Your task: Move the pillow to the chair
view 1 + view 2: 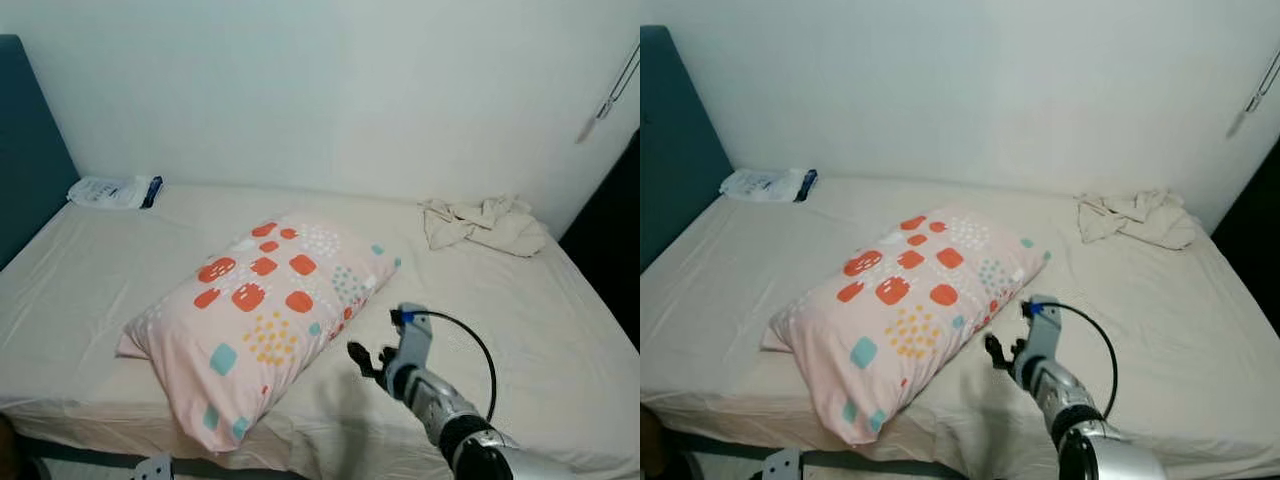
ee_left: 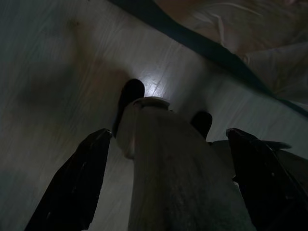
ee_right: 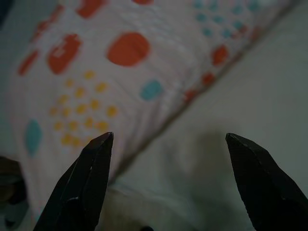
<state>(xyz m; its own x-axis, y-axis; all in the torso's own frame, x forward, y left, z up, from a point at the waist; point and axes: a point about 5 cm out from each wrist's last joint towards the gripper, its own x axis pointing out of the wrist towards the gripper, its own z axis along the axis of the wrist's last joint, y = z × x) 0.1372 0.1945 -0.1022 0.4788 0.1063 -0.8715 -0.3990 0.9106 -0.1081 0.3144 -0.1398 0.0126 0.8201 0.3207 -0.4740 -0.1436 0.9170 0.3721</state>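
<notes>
A pink pillow (image 1: 262, 322) with orange, yellow and teal patches lay diagonally across a bed (image 1: 90, 290) covered in a cream sheet, one corner reaching the bed's near edge and the opposite corner pointing toward the far wall. The right gripper (image 1: 368, 360) hovered just beside the pillow's long right-hand edge, low over the sheet, its two black fingers (image 3: 84, 185) spread wide apart with nothing between them; a black cable (image 1: 480, 350) looped off its wrist. Bare sheet stretched open to the right of the gripper and beyond the pillow toward the wall. A crumpled beige cloth (image 1: 485, 224) sat near the bed's far right corner, and a white packet (image 1: 112, 191) rested at the far left, beside a teal headboard (image 1: 28, 150). The left gripper (image 2: 163, 185) hung over a dim wood-look floor (image 2: 53, 72) near the bed's lower edge, its fingers also held apart.
</notes>
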